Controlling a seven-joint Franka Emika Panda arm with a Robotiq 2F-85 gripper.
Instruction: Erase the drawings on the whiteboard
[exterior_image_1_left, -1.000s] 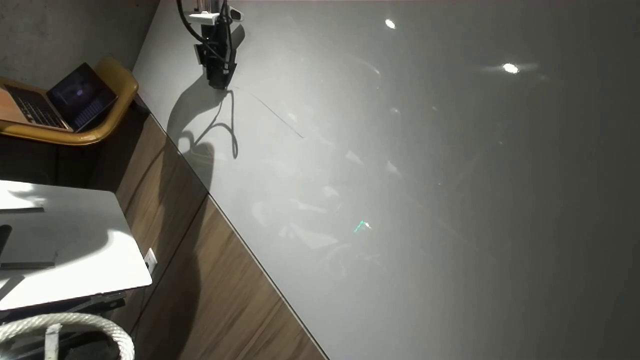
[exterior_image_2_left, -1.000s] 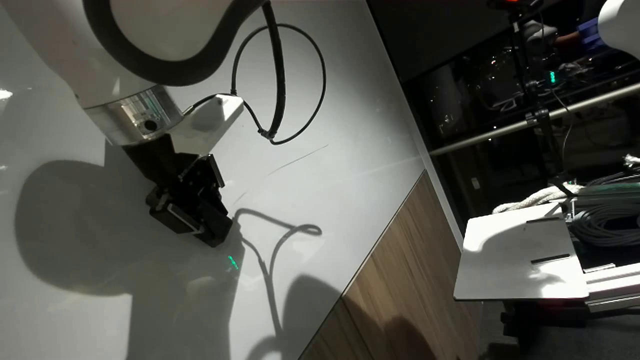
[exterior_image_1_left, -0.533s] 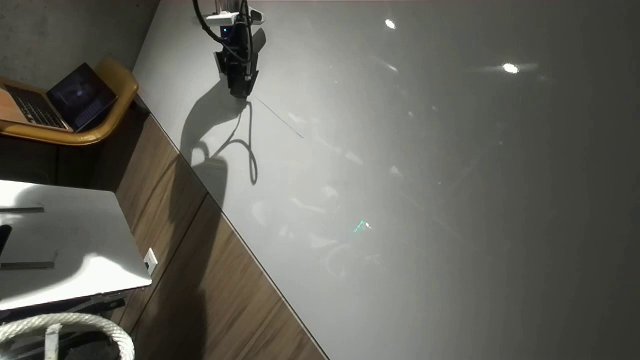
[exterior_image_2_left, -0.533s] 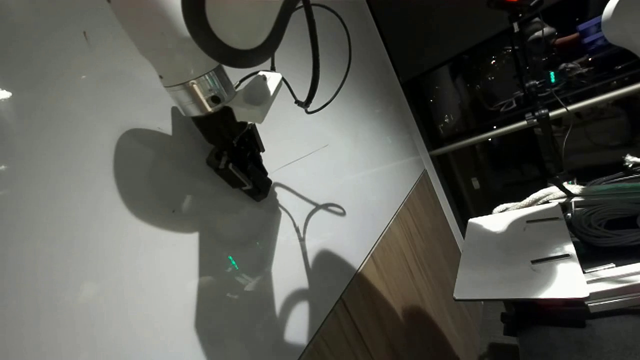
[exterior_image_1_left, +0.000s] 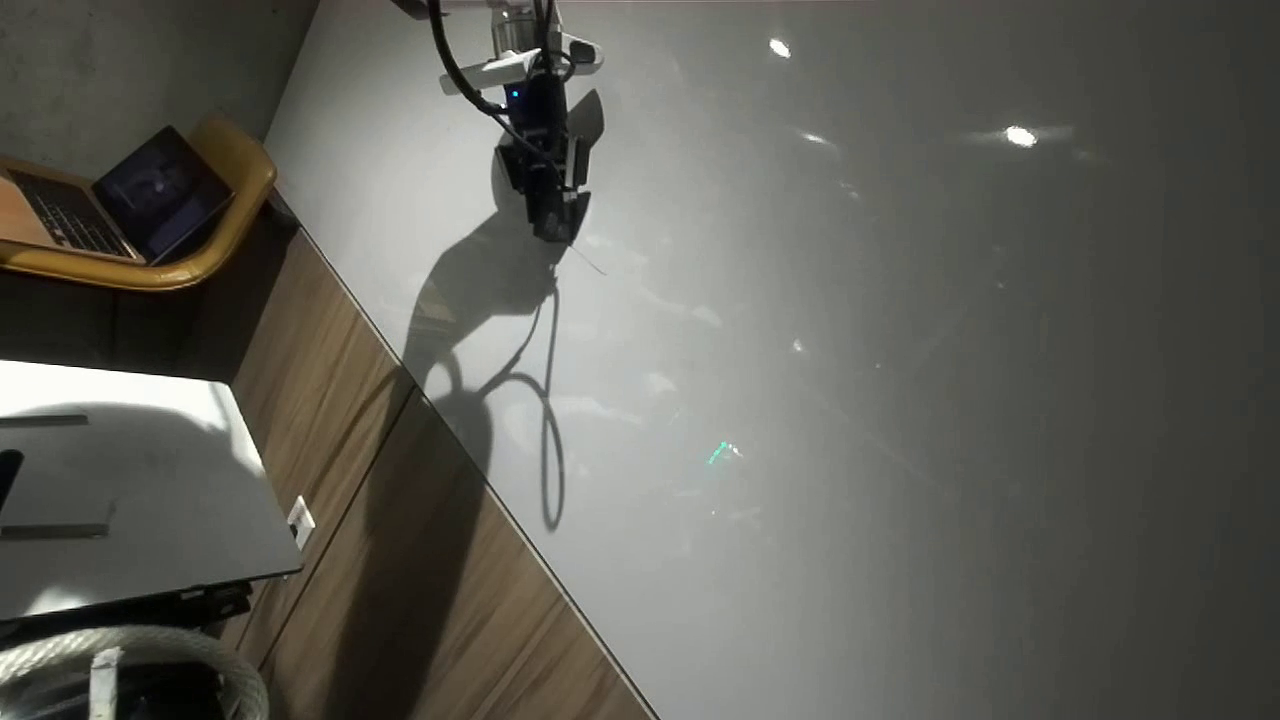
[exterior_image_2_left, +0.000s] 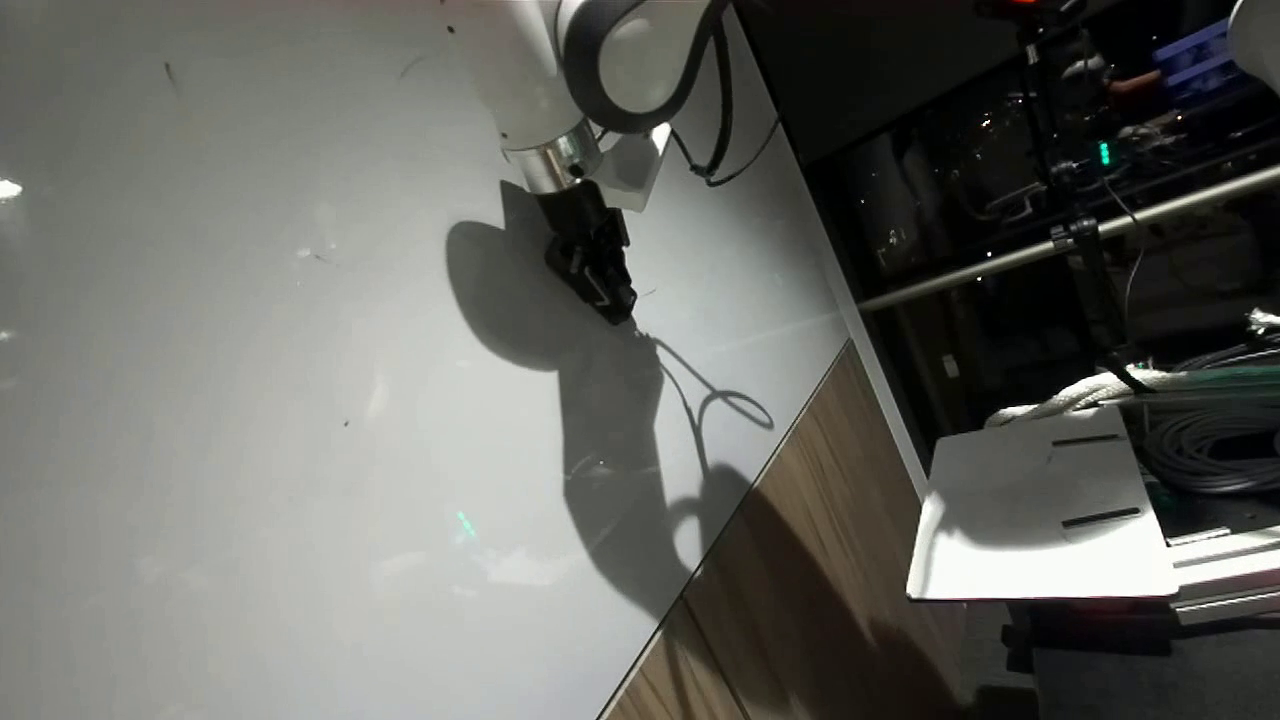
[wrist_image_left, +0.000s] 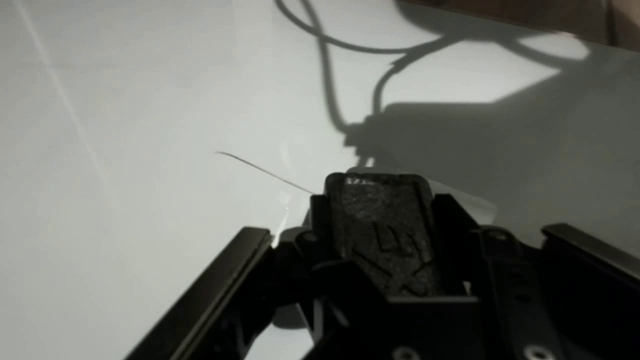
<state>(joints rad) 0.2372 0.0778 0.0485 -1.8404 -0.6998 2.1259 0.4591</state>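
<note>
a: in the wrist view, what does the claw (wrist_image_left: 382, 212) do?

b: it pinches a dark block (wrist_image_left: 382, 240) between its two fingers (wrist_image_left: 452, 225), which stand at 9 o'clock and 3 o'clock. dark grooves mark the block's visible face.

a: and the drawing (wrist_image_left: 267, 173)?

b: a thin dark line on the whiteboard (wrist_image_left: 125, 250). in the wrist view it runs from the block's edge toward 10 o'clock, curving slightly at the far end; anything behind the block is hidden. in an exterior view a short length of the line (exterior_image_1_left: 588, 261) shows just beside the claw, toward 4 o'clock. whether block and whiteboard touch cannot be told.

a: further marks?

b: near 10 o'clock in an exterior view, a short dark mark (exterior_image_2_left: 170, 75) lies on the whiteboard, well apart from the claw; whether it belongs to the drawing is unclear.

a: and the surroundings?

b: the arm (exterior_image_2_left: 525, 80) enters from 12 o'clock in both exterior views. its shadow (exterior_image_1_left: 480, 270) falls from the claw toward 7 o'clock in an exterior view, over the whiteboard's straight edge and onto a wooden panel (exterior_image_1_left: 540, 610). in an exterior view, a small white table (exterior_image_1_left: 170, 490) stands between 8 and 9 o'clock, and a laptop (exterior_image_1_left: 165, 190) with raised screen rests on a yellow chair (exterior_image_1_left: 250, 170) near 10 o'clock.
</note>
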